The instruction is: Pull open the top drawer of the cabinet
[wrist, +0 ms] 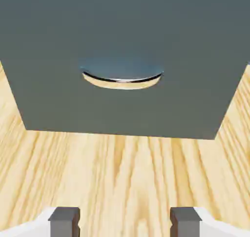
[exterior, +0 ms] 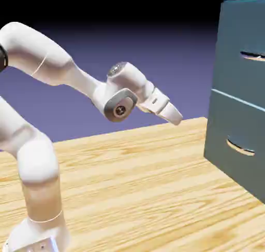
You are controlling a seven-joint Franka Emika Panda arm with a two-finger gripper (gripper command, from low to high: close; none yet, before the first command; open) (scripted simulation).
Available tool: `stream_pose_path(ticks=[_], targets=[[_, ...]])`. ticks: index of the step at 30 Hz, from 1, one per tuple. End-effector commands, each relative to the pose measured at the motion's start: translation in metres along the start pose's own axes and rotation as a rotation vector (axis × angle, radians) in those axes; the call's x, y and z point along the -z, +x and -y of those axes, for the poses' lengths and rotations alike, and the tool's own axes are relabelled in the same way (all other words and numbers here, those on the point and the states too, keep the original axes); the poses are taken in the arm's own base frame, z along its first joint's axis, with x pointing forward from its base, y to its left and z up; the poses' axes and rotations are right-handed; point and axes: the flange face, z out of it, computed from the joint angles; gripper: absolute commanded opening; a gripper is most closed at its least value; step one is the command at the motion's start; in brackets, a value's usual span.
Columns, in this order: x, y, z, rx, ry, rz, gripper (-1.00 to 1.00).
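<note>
**Obs 1:** Well short of contact. Gripper (exterior: 175, 116) sits mid-frame in the exterior view, angled down-right, well apart from the cabinet (exterior: 230, 54) at the right edge. The claw's tips are spread wide in the hand view, nothing between them

**Obs 2:** Top drawer (exterior: 243, 28) is upper right, its thin slit handle (exterior: 253, 56) tan with a dark upper rim. Hand view centres the lower handle (wrist: 122, 80) instead

**Obs 1:** Judgement: arm should rise and level before closing in, then hook the slit squarely

**Obs 2:** Fronts flat, matte teal, pale seam between. Table (exterior: 145, 194) glossy striped wood. Fingertips (wrist: 64, 220) blocky grey
</note>
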Motion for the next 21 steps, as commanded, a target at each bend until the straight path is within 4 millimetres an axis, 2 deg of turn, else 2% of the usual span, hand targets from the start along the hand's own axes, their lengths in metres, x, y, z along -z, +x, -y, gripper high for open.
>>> stream_pose_path(ticks=[1, 6, 13, 17, 21], targets=[[-0.010, -0.005, 0.008, 0.069, -0.023, 0.015, 0.00], [-0.060, -0.040, 0.042, 0.405, -0.110, 0.109, 0.00], [-0.123, -0.102, 0.077, 0.841, -0.145, 0.254, 0.00], [-0.151, -0.138, 0.095, 1.067, -0.113, 0.320, 0.00], [-0.169, -0.171, 0.114, 1.270, -0.047, 0.358, 0.00]])
